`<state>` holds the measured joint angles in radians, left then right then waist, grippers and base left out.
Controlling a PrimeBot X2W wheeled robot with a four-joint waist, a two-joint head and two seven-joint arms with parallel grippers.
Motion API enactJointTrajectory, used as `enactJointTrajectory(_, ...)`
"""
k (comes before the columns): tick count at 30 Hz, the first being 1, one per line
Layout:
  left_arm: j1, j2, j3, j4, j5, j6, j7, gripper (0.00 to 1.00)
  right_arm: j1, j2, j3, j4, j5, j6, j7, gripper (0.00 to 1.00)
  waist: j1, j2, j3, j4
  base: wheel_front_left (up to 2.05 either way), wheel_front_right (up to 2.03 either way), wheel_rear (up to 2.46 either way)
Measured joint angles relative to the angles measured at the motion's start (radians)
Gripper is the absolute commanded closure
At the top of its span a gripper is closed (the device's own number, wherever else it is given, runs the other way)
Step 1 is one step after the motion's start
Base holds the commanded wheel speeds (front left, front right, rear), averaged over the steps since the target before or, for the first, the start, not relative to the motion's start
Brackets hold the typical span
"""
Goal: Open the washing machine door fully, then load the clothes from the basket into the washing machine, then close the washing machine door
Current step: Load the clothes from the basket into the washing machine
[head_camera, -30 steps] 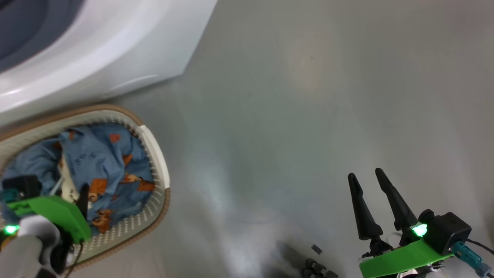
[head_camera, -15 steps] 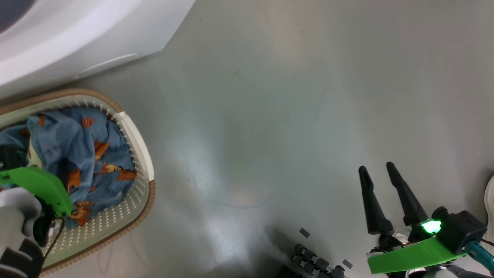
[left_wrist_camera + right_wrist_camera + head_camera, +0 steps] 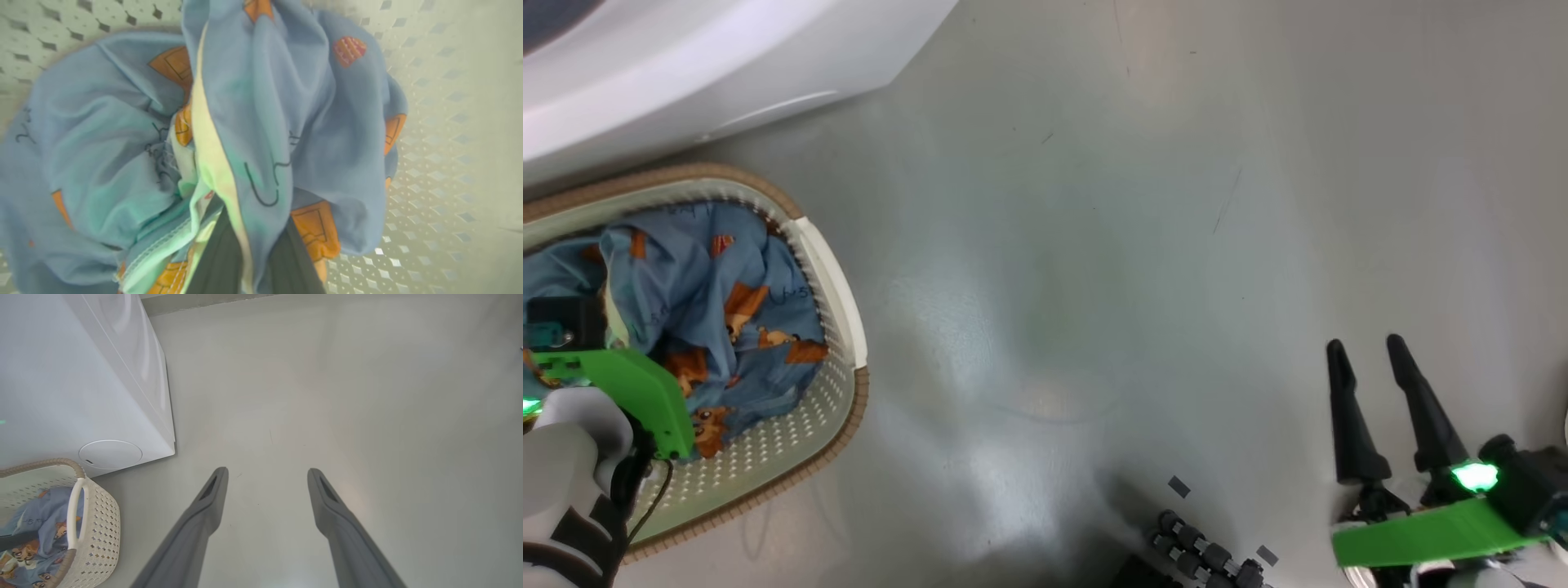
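Note:
The clothes (image 3: 719, 302), light blue with orange-brown animals, lie bunched in the cream perforated basket (image 3: 843, 302) on the floor beside the white washing machine (image 3: 686, 65). My left arm's green wrist mount (image 3: 629, 384) hangs over the basket's near side. In the left wrist view my left gripper (image 3: 249, 220) is shut on a raised fold of the clothes (image 3: 286, 102), blue and cream cloth pinched between the dark fingers inside the basket. My right gripper (image 3: 1365, 345) stands open over bare floor, far right of the basket; its fingers spread wide (image 3: 267, 472). The washing machine door is out of view.
The washing machine's front corner (image 3: 163, 428) and round lower cover (image 3: 110, 454) stand just behind the basket (image 3: 102, 522). A dark ribbed part (image 3: 1209, 555) and small grey tape bits (image 3: 1178, 487) lie on the grey floor near the bottom edge.
My left gripper has gone from open to shut on a fold of the clothes, which is now gathered up. The head view has shifted a little. The right gripper stays open.

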<state>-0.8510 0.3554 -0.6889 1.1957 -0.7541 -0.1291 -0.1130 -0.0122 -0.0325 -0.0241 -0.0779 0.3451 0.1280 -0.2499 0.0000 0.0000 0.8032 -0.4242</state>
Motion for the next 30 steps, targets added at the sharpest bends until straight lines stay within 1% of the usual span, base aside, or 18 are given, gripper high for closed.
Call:
enactJointTrajectory(5, 0.005, -0.007, 0.012, -0.009, -0.032, 0.000, -0.094, 1.00, -0.052, 0.001, 0.020, 0.031, 0.000, 0.000, 0.000, 0.00, -0.0001, 0.0000, -0.018, 0.006, 0.00, 0.00, 0.00)
enactJointTrajectory(9, 0.047, -0.028, 0.030, -0.065, -0.039, 0.000, -0.135, 1.00, -0.072, 0.000, 0.018, 0.055, -0.009, 0.000, 0.000, 0.00, 0.0000, 0.0000, -0.050, 0.024, 0.00, 0.00, 0.00)
enactJointTrajectory(11, 0.089, -0.028, 0.072, -0.147, -0.026, 0.013, -0.135, 1.00, -0.071, 0.000, 0.017, 0.069, -0.030, 0.000, 0.000, 0.00, 0.0000, 0.0000, -0.071, 0.037, 0.00, 0.00, 0.00)
enactJointTrajectory(14, 0.172, -0.031, 0.162, -0.310, 0.019, 0.048, -0.135, 1.00, -0.071, 0.000, 0.012, 0.087, -0.046, 0.000, 0.000, 0.00, 0.0000, 0.0000, -0.111, 0.063, 0.00, 0.00, 0.00)
enactJointTrajectory(16, 0.249, -0.044, 0.223, -0.415, 0.063, 0.063, -0.138, 1.00, -0.070, 0.000, 0.007, 0.101, -0.058, 0.000, 0.000, 0.00, 0.0000, 0.0000, -0.143, 0.084, 0.00, 0.00, 0.00)
enactJointTrajectory(17, 0.333, -0.069, 0.272, -0.506, 0.105, 0.073, -0.139, 1.00, -0.068, 0.000, 0.003, 0.113, -0.073, 0.000, 0.000, 0.00, 0.0000, 0.0000, -0.180, 0.106, 0.00, 0.00, 0.00)
enactJointTrajectory(20, 0.454, -0.107, 0.335, -0.623, 0.163, 0.078, -0.139, 1.00, -0.050, -0.001, -0.006, 0.126, -0.103, 0.000, 0.000, 0.00, 0.0000, 0.0000, -0.243, 0.143, 0.00, 0.00, 0.00)
enactJointTrajectory(24, 0.582, -0.141, 0.413, -0.762, 0.239, 0.081, -0.139, 1.00, -0.002, -0.002, -0.019, 0.139, -0.116, 0.000, 0.000, 0.00, 0.0000, 0.0000, -0.331, 0.189, 0.00, 0.00, 0.00)
enactJointTrajectory(30, 0.752, -0.201, 0.503, -0.922, 0.331, 0.081, -0.140, 1.00, 0.075, -0.002, -0.031, 0.157, -0.145, 0.000, 0.000, 0.00, 0.0000, 0.0000, -0.465, 0.251, 0.00, 0.00, 0.00)
